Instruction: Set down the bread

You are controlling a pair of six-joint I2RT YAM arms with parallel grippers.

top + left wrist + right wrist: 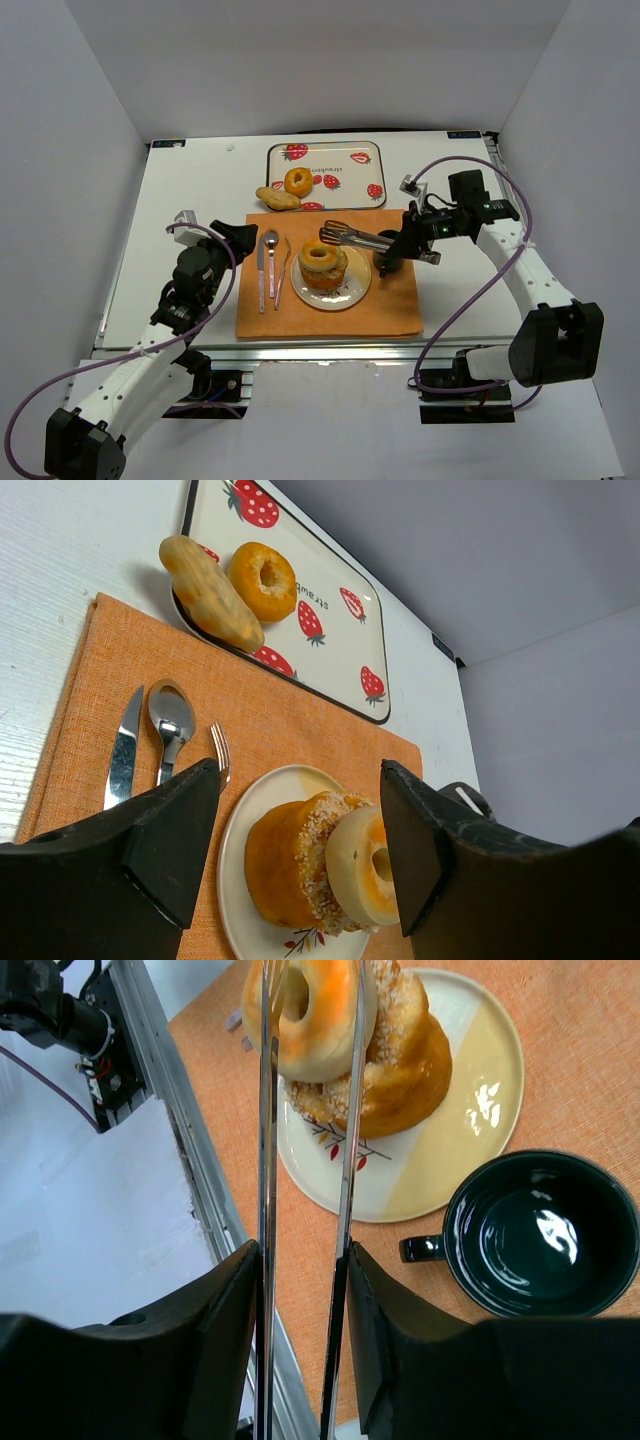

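A white plate (350,293) on the orange placemat (330,318) holds a stack of breads (322,262): a pale glazed ring (315,1010) on a sesame-crusted bread (405,1060). My right gripper (405,243) is shut on metal tongs (355,237). In the right wrist view the tong arms (350,1140) run across the glazed ring, with their tips out of frame. My left gripper (235,240) is open and empty, left of the plate. In its wrist view (300,840) the stack (300,855) shows between the jaws.
A strawberry-print tray (345,159) at the back holds a ring doughnut (298,181), and a long bread (277,198) lies across its front edge. A dark mug (388,265) stands right of the plate, and a knife, spoon and fork (268,265) lie to its left.
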